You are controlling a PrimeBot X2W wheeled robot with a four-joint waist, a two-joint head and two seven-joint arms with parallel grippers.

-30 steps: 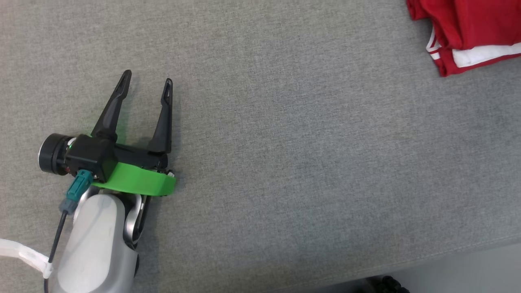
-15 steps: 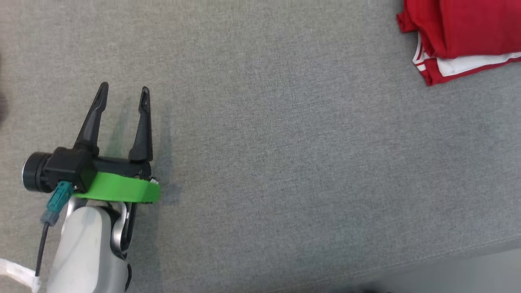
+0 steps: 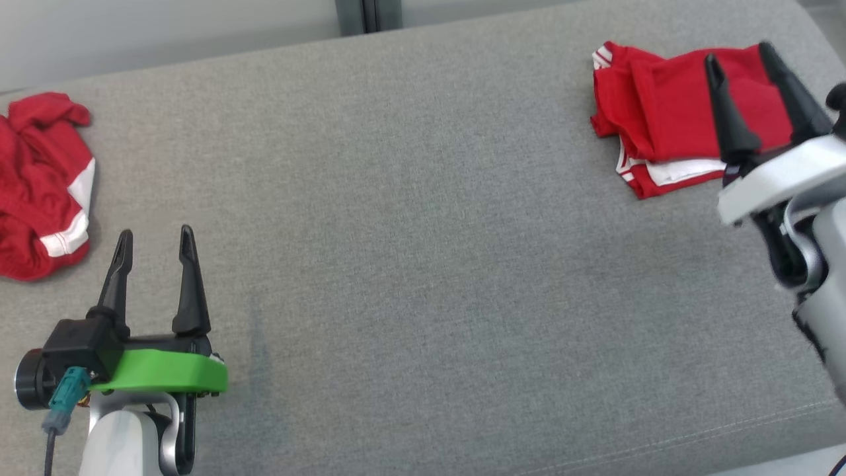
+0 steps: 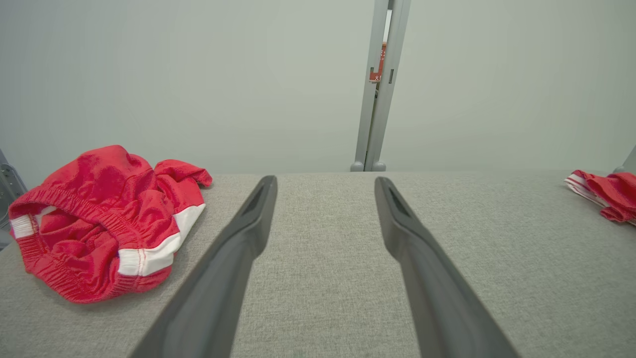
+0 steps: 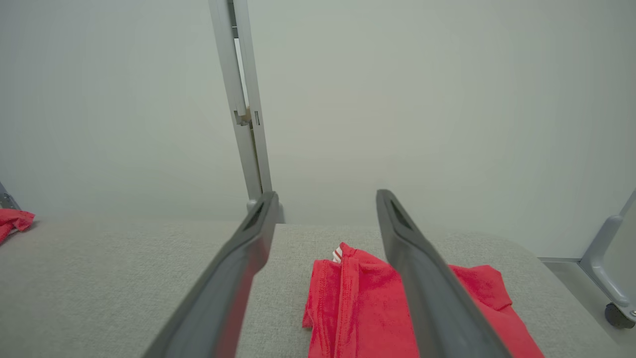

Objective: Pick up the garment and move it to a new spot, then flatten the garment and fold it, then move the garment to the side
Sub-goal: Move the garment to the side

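Note:
A red garment [image 3: 667, 109] with white trim lies folded at the far right of the grey padded surface [image 3: 423, 264]. My right gripper [image 3: 739, 54] hovers over its right part, open, nothing between the fingers. In the right wrist view the folded garment [image 5: 348, 298] lies under and between the spread fingers of that gripper [image 5: 326, 195]. My left gripper [image 3: 155, 233] is open at the lower left, holding nothing. In the left wrist view this gripper [image 4: 325, 180] points across bare fabric, with the folded garment [image 4: 606, 194] far off to the right.
A second red garment [image 3: 36, 188] with white bands lies crumpled at the far left, just beyond my left gripper; it is also in the left wrist view [image 4: 99, 223]. A pale wall and a grey post [image 3: 367, 13] stand behind the surface. A frame leg with a caster [image 5: 613, 308] is at the right.
The head camera has swung up and back, bringing the surface's far edge, the crumpled garment and my right gripper into view. The left gripper stays open and empty.

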